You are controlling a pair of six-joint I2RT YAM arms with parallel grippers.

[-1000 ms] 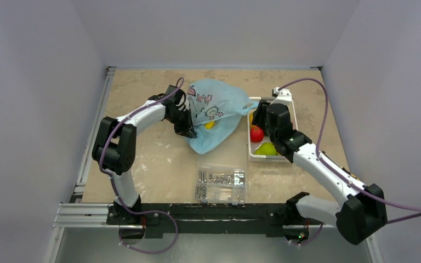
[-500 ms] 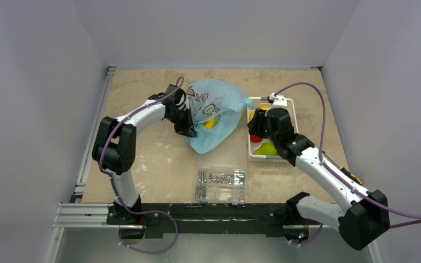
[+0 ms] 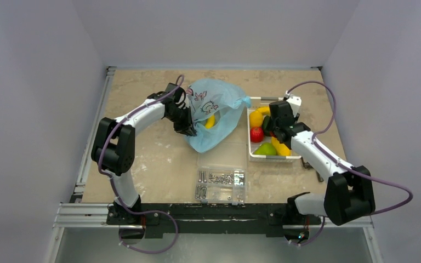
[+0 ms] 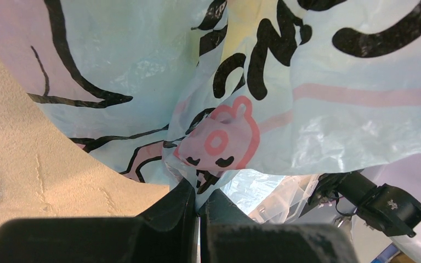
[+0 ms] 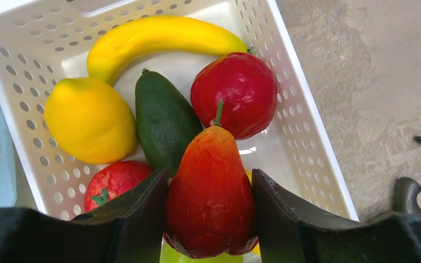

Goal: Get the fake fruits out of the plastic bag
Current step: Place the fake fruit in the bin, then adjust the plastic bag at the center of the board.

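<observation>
Although hovering over the white basket (image 5: 27,33) a second ago too, now has the right gripper (image 5: 208,176) moved lower over it, jaws half spread around one red-orange pear (image 5: 211,208). Suggests a drop into the basket next. Counts below: one banana (image 5: 164,38), one lemon (image 5: 90,120), one avocado (image 5: 161,126), two red fruits (image 5: 233,93), one green fruit (image 3: 266,149). Leaves one yellow fruit (image 3: 210,121) showing in the plastic bag (image 3: 219,101) at the far middle, film pinched by the tightly closed left gripper (image 4: 198,198), unmoved.

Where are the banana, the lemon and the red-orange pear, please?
banana (image 5: 164,38): right wrist view, middle of its curved body.
lemon (image 5: 90,119): right wrist view, centre of its skin.
red-orange pear (image 5: 211,192): right wrist view, its wide lower belly.
</observation>
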